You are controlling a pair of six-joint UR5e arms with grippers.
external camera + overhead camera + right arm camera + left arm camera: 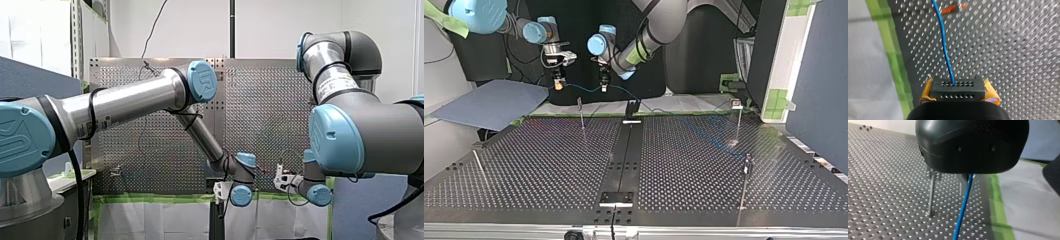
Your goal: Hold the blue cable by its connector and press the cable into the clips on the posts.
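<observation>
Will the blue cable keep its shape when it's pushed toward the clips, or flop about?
Probably floppy: the blue cable sags slightly between the right gripper and the left gripper, then trails down to the table. Likely light, being thin beside its connector. It could slide through the left jaws, which close on bare cable only.

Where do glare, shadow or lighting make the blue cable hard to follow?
Front view: sheen on the perforated table; the arms hide the work. Top view: the blue cable is thin against the dark backdrop, fainter over the table. Left wrist view: the dark housing of my left gripper covers much, yet the cable stands out. Right wrist view: even light on the connector between yellow pads.
</observation>
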